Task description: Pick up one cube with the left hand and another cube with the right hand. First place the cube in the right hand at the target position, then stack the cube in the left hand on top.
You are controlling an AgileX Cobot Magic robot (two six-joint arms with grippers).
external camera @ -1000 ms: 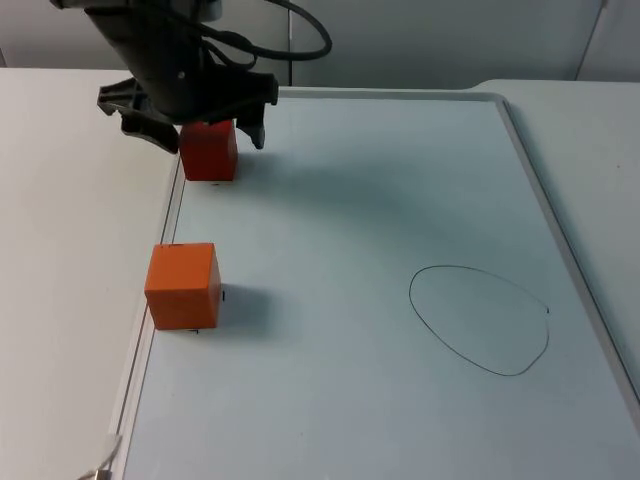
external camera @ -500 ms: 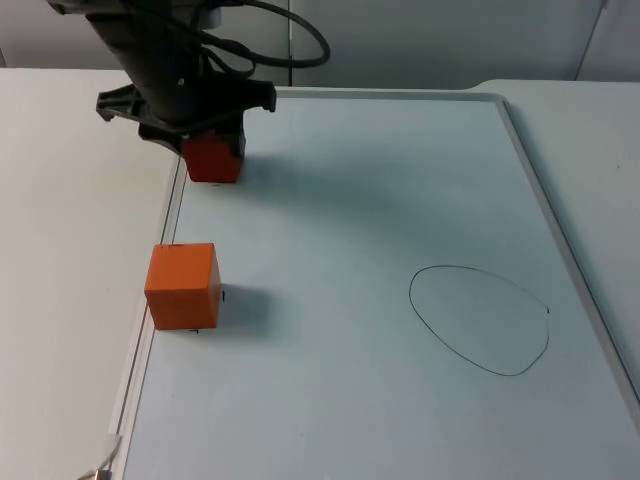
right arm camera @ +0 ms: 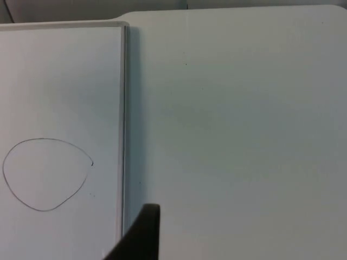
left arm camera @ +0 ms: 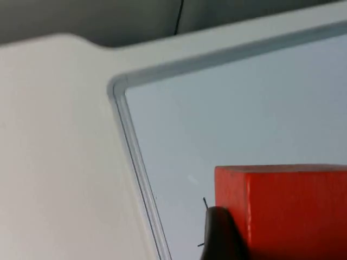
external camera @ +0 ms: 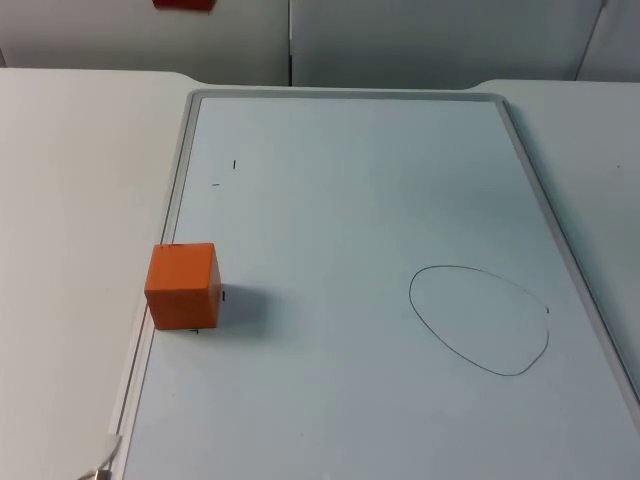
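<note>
While the red cube (left arm camera: 287, 208) is held in the left tool (left arm camera: 271, 238), lifted clear of the board, a sliver of it shows at the upper left edge of the top view, against the grey wall. In the left wrist view a black fingertip (left arm camera: 222, 233) presses against the cube's side face, so the tool is closed on it. The second cube, orange (external camera: 182, 285), sits on the whiteboard (external camera: 350, 200) at the left of the top view, its left side touching the board's frame, well apart from the hand-drawn oval (external camera: 480, 320) that marks the target at the lower right. Of the right tool, one dark fingertip (right arm camera: 142, 233) looks down on the tabletop (right arm camera: 244, 108) just beside the board's right frame, near the oval; the tool is open wide. It is far across the board from the orange cube. Both cubes look like rigid painted blocks, probably light, with flat smooth faces that could slip under a weak pinch. The orange one is best taken across two opposite side faces, near mid-height, though the frame at its left side may crowd one finger.
</note>
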